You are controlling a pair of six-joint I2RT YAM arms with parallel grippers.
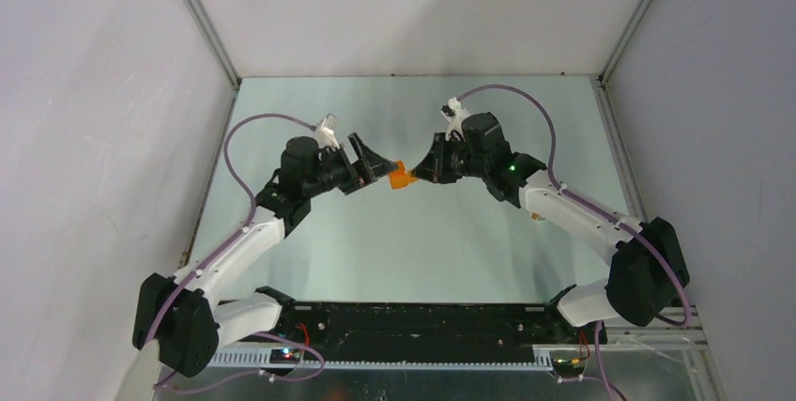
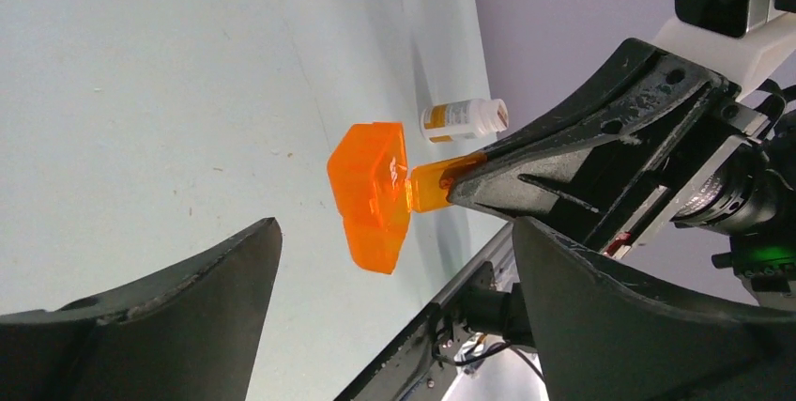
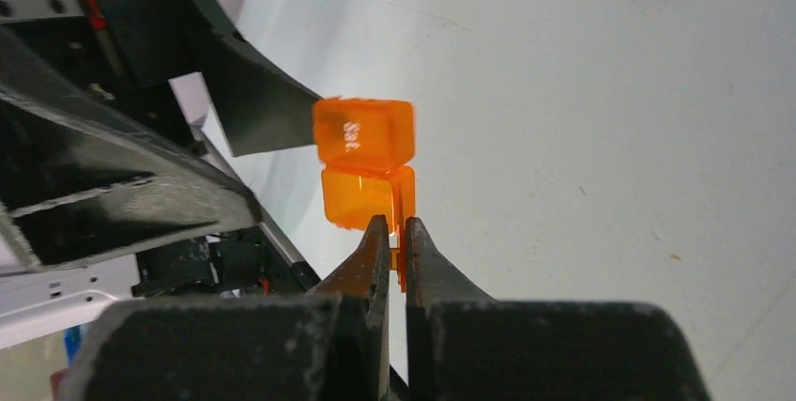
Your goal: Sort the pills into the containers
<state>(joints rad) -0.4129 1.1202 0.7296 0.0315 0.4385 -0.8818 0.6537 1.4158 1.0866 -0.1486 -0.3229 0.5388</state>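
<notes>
Risk: with the left tool (image 2: 396, 232) released, the right tool (image 3: 394, 230), clenched on one thin edge of the orange pill box, may let it pivot and drop onto the counter (image 3: 610, 91).

pale green table (image 1: 413, 241), white pill bottle (image 2: 463, 119) standing upright, nr wall

I count one orange translucent pill box and one white pill bottle (image 2: 462, 119). My arms number two, each with one gripper: left gripper (image 1: 372, 168), right gripper (image 3: 394, 227).
</notes>
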